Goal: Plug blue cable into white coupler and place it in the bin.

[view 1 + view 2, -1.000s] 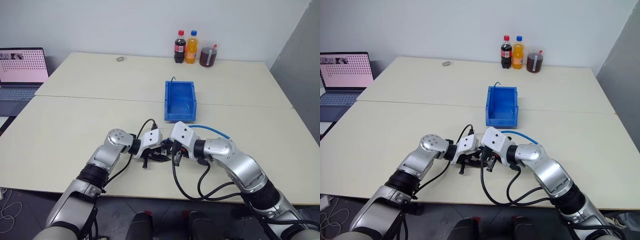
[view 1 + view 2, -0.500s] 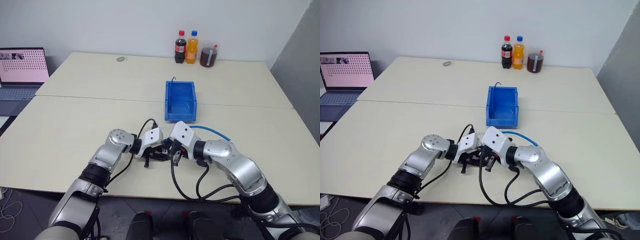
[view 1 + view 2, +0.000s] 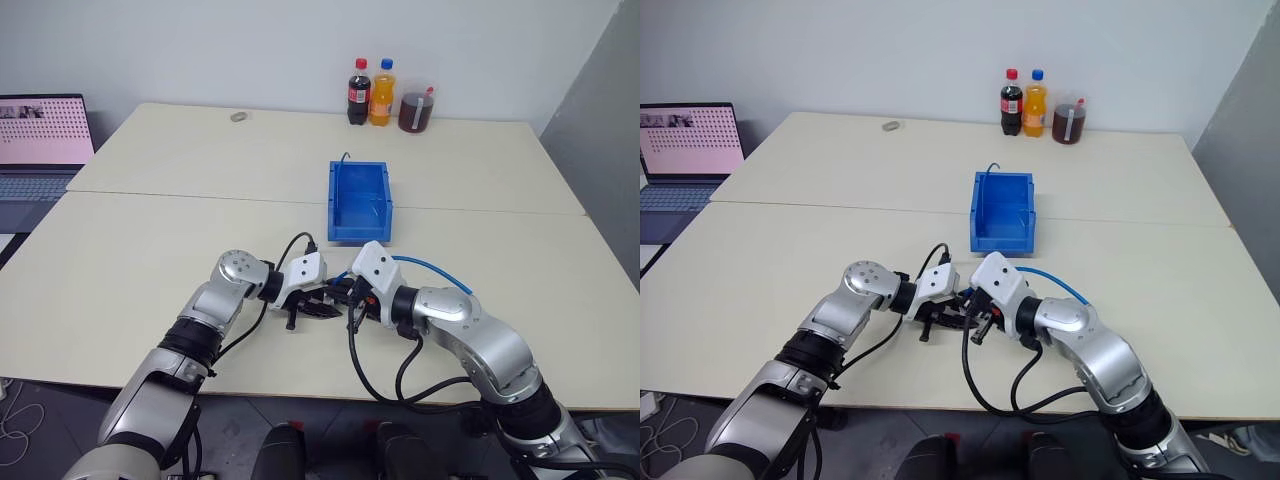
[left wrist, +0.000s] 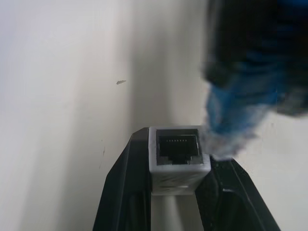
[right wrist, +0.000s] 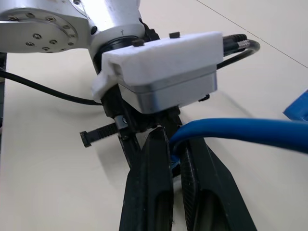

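Here, near the front edge of the table (image 3: pixel 150 230), your two grippers meet tip to tip just above the surface. Your left gripper (image 4: pixel 179 192) has its two black fingers closed on the coupler (image 4: pixel 178 153), a small white boxy block. In the left wrist view its open end faces back toward the wrist camera, a dark square socket with a row of fine contacts along its upper edge. Its long axis runs across the fingers.

Your right gripper (image 5: pixel 175 163) has its fingers pinched narrow on the cable (image 5: pixel 240 132), a light-blue cord. The cord passes between the fingertips toward the left gripper; the plug end is hidden there. In the left wrist view a blurred blue end sits just beside the socket's corner, and you cannot tell whether it touches. From the grip the cord (image 3: pixel 430 264) arcs along the far side of your right arm, then goes out of sight behind the forearm.

The bin (image 3: pixel 360 205), bright blue and open-topped, sits farther back, past the grippers, long axis pointing away from you.

Counts: one coupler, one blue cable, one bin. At the far edge stand two bottles (image 3: pixel 370 95) and one jug (image 3: pixel 415 108) of dark liquid. One small grey ring (image 3: pixel 240 117) lies far left, and one laptop (image 3: pixel 40 140) sits off the left side.
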`<move>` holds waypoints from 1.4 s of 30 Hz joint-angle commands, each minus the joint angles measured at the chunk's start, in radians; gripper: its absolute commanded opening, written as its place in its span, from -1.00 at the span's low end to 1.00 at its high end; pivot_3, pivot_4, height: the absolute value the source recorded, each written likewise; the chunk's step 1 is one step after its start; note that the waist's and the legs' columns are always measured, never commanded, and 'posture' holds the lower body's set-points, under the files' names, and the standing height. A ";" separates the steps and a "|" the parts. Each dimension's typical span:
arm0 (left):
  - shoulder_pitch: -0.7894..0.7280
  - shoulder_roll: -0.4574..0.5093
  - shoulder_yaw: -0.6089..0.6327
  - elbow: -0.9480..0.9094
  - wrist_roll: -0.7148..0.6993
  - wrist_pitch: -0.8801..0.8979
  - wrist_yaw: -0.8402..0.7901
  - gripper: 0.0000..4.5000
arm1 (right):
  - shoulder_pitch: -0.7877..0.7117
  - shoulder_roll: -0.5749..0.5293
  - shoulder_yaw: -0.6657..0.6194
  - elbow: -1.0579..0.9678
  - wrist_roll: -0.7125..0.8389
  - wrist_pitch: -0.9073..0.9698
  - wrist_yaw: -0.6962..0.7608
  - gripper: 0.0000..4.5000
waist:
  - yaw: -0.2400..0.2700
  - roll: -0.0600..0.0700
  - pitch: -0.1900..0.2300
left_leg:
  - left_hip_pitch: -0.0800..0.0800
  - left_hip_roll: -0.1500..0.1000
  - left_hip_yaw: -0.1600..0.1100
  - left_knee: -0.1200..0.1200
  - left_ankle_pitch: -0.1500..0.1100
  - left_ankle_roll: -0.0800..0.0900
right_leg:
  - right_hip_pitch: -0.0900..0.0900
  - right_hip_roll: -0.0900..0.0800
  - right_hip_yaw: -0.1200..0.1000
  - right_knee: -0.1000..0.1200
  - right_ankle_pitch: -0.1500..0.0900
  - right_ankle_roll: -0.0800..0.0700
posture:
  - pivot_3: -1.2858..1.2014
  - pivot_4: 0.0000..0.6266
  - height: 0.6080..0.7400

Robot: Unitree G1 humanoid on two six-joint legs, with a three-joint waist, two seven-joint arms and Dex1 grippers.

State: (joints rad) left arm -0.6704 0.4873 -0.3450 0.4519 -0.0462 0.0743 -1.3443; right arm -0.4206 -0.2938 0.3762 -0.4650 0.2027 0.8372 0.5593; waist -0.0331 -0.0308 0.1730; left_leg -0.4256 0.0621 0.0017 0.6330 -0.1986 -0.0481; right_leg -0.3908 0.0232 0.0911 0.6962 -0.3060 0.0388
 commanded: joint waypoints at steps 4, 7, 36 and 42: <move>-0.006 -0.001 -0.006 0.014 0.018 -0.017 0.002 -0.64 | -0.022 0.025 -0.012 -0.024 -0.006 0.005 -0.048 -1.00 | 0.000 0.000 0.000 | 0.000 0.000 0.000 0.000 0.000 0.000 | 0.000 0.000 0.000 0.000 0.000 0.000 | 0.03 -0.52 1.00; -0.007 -0.006 -0.007 0.016 0.017 -0.016 0.004 -0.64 | -0.013 0.029 0.003 -0.007 -0.015 0.000 -0.060 -1.00 | 0.000 0.000 0.000 | 0.000 0.000 0.000 0.000 0.000 0.000 | 0.000 0.000 0.000 0.000 0.000 0.000 | 0.03 -0.52 1.00; -0.007 -0.024 -0.004 0.010 0.011 -0.001 0.011 -0.64 | -0.061 -0.015 0.144 0.134 -0.035 0.004 0.094 -1.00 | 0.001 0.000 0.000 | 0.001 0.000 0.000 0.000 0.000 0.000 | 0.001 0.000 0.000 0.000 0.000 0.000 | 0.03 -0.52 1.00; 0.000 -0.022 -0.003 0.004 0.011 0.003 0.013 -0.64 | -0.043 -0.024 0.171 0.172 -0.032 -0.008 0.149 -1.00 | 0.001 0.000 -0.001 | 0.001 0.000 0.000 0.000 0.000 0.000 | 0.001 0.000 0.000 -0.001 0.000 0.000 | 0.03 -0.52 1.00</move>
State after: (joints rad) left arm -0.6705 0.4776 -0.3422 0.4685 -0.0452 0.0665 -1.3432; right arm -0.5034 -0.3249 0.4547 -0.3426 0.1397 0.8011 0.6501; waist -0.0324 -0.0309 0.1719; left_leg -0.4247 0.0620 0.0015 0.6327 -0.1987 -0.0481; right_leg -0.3898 0.0231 0.0908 0.6957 -0.3062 0.0388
